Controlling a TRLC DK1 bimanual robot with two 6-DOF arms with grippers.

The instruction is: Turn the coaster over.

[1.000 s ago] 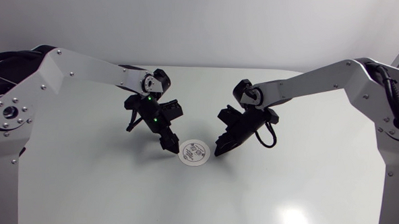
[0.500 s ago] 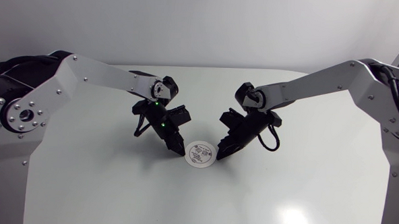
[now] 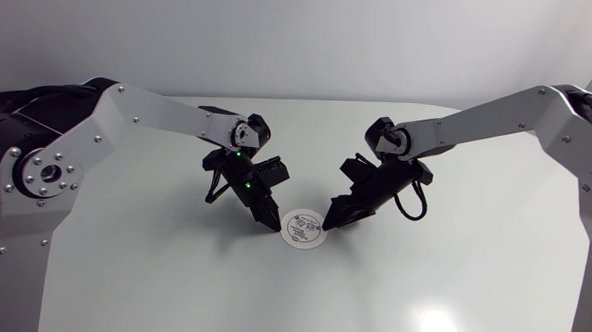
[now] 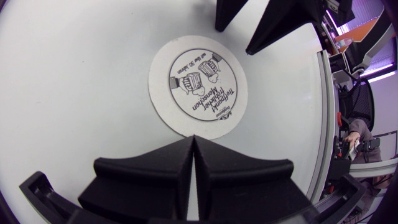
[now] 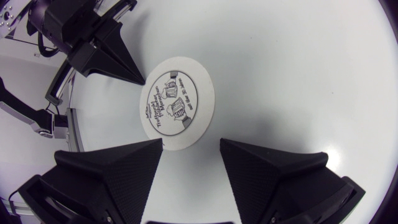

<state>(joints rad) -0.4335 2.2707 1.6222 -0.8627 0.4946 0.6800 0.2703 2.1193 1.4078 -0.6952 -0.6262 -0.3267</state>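
The coaster (image 3: 303,229) is a round white disc with black print facing up, lying flat mid-table. My left gripper (image 3: 273,223) is shut with nothing between its fingers, and its tip sits at the coaster's left edge. In the left wrist view the joined fingertips (image 4: 193,138) meet the rim of the coaster (image 4: 198,87). My right gripper (image 3: 328,224) is open at the coaster's right edge. In the right wrist view its fingers (image 5: 118,168) stand apart, with the near rim of the coaster (image 5: 177,102) ahead of the gap. The left gripper (image 5: 140,81) shows beyond the coaster.
The white table (image 3: 171,281) carries nothing else in view. Both arms slant in from the sides and meet at the middle. My right gripper (image 4: 234,41) shows at the coaster's far side in the left wrist view.
My left gripper has shut and moved in to the coaster's left edge. My right gripper has opened. The coaster and both grippers have shifted slightly to the right.
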